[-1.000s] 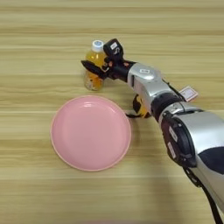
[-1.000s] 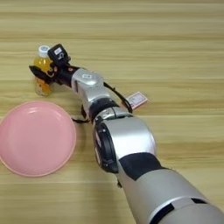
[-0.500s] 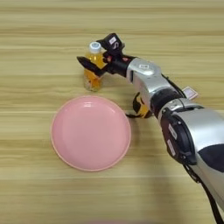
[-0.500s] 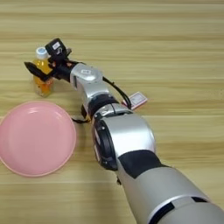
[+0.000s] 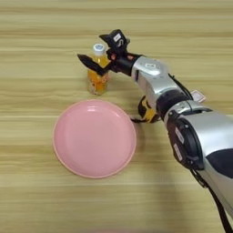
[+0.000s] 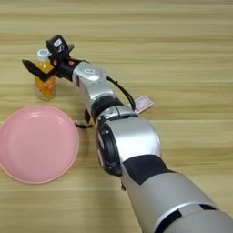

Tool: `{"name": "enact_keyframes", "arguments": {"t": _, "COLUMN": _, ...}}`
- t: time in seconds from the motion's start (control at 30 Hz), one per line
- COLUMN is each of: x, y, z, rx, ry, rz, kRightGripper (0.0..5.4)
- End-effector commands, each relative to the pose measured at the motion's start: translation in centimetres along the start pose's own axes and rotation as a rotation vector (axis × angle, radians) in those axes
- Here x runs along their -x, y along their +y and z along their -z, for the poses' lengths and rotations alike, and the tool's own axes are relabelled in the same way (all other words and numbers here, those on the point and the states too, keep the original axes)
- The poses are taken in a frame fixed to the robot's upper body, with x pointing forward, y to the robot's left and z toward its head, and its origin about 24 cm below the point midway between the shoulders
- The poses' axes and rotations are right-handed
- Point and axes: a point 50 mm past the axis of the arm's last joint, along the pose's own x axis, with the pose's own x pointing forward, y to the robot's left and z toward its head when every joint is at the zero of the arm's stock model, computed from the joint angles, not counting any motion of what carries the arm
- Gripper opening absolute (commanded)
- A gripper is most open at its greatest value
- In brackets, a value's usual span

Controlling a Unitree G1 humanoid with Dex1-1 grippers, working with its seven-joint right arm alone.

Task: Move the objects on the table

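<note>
The pink plate point(image 5: 94, 138) lies flat on the table point(image 5: 41, 45), and I use it as the landmark. Just beyond its far rim, a little right of its middle line, stands the bottle point(image 5: 98, 70) of orange juice, upright, with its white cap on top. It is near the plate but does not touch it.

The right arm point(image 5: 157, 88) comes from the lower right corner and reaches across the table past the right side of the plate to the bottle. The gripper point(image 5: 101, 53) is at the upper part of the bottle. One black finger point(image 5: 88, 63) lies in front of the bottle, on the side toward the plate, and points to the left. The other finger point(image 5: 113, 38) is raised above the top of the bottle, to the right of the cap. So the fingers stand apart, with the bottle between them. They do not press on it.

Just beside the right rim of the plate, partly hidden under the arm, is the tape measure point(image 5: 146, 112), yellow and black, with its strap toward the plate. Farther right of the plate, beyond the arm, lies the packet point(image 6: 142, 103), flat on the table.
</note>
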Motion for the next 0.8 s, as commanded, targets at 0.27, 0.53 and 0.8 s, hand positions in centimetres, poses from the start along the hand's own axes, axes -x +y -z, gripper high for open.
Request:
{"name": "enact_keyframes", "arguments": {"t": 0.27, "x": -0.5, "y": -2.0, "z": -9.9, "rx": 0.218, "ry": -0.365, "rz": -0.046, "kRightGripper": 5.35}}
{"name": "enact_keyframes", "arguments": {"t": 0.53, "x": 2.8, "y": -3.6, "z": -12.6, "rx": 0.314, "ry": -0.443, "rz": -0.060, "kRightGripper": 5.35}}
{"name": "enact_keyframes", "arguments": {"t": 0.8, "x": 8.6, "y": -6.7, "z": -12.6, "rx": 0.361, "ry": -0.336, "rz": -0.006, "kRightGripper": 5.35}}
